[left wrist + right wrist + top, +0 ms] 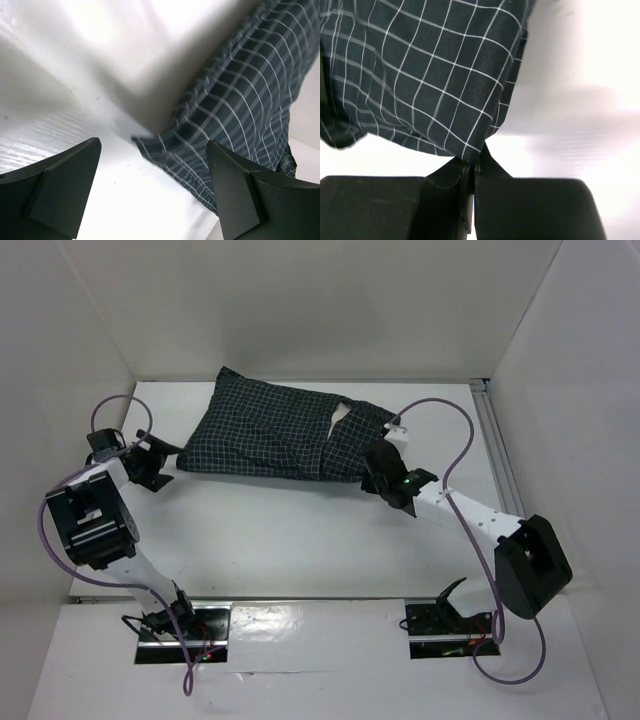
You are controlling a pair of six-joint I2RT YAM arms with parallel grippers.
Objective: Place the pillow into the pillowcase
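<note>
Right now the right jaws are pressed tight together, and they pinch a small fold of the pillowcase (420, 75) at its edge. I think they hold it there so the open end cannot slip away, and so the cloth can be pulled over the last bit of the pillow.

The left jaws are spread wide and hold nothing. In the left wrist view a corner of the pillowcase (250, 100) lies on the table (60, 125) just in front of them, in the gap between the two fingers. I cannot see it touch either finger. It looks like the left arm (95, 515) is moving in at that end, ready to grab the corner or hold the bag steady.

From above, the pillowcase (280, 435) lies on the far half of the table (300, 530), between the two arms. It looks puffy and full, so I think the pillow (342, 417) is almost all inside. Only a small pale patch peeks out through a gap near the right end.

The long side of the bag runs from left to right across the table, a little slanted. The shut end points to the left arm. The open end points to the right arm (470, 520), which reaches in from that side to hold it.
</note>
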